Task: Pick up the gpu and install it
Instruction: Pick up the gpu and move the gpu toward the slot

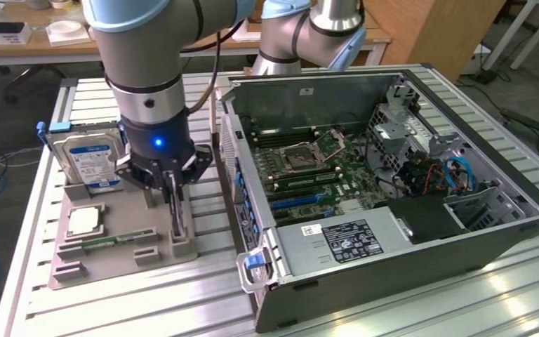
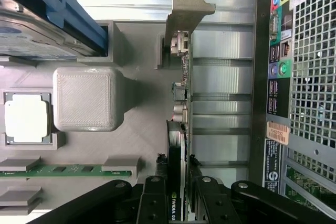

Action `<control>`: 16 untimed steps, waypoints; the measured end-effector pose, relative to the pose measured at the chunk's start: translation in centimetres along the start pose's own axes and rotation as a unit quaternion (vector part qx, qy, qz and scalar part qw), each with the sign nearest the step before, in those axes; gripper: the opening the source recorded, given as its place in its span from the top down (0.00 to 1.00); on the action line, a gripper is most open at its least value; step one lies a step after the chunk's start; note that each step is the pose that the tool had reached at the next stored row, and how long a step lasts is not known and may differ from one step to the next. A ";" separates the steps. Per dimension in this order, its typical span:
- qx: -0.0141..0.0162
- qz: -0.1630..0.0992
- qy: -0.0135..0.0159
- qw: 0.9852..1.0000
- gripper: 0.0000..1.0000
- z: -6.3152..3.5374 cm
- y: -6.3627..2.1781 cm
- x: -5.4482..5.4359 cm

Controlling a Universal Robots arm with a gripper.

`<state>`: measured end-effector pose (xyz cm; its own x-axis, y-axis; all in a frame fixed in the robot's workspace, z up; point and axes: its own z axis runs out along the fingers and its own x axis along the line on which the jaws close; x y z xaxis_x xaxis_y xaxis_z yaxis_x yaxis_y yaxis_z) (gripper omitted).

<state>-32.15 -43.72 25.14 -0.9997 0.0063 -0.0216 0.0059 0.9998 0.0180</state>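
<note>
The gpu (image 2: 179, 103) is a thin black card standing on edge in a slot of the grey holder (image 1: 110, 263), with its metal bracket (image 2: 186, 3) at the far end. In the exterior view the gpu (image 1: 177, 223) shows as a dark sliver below the wrist. My gripper (image 1: 173, 195) is lowered straight over it. In the wrist view my gripper (image 2: 177, 182) straddles the card's near end, and the black fingers (image 2: 155, 195) press against both of its faces. The card still sits in its slot.
The holder also carries a silver hard drive (image 1: 87, 158) with a blue-white label, a square processor (image 1: 82, 221) and a green memory stick (image 1: 110, 242). The open computer case (image 1: 494, 232) lies at the exterior view's right, its motherboard (image 1: 307, 175) exposed and its rear wall beside the holder.
</note>
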 end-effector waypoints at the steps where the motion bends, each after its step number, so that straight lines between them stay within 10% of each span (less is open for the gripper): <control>1: -0.001 0.000 0.000 1.000 0.74 -0.16 0.00 0.0; 16: -0.010 0.000 0.000 1.000 0.74 -1.70 0.02 0.0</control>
<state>-32.16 -43.74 26.84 -0.9997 0.0068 -0.0216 0.0060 0.9993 0.0372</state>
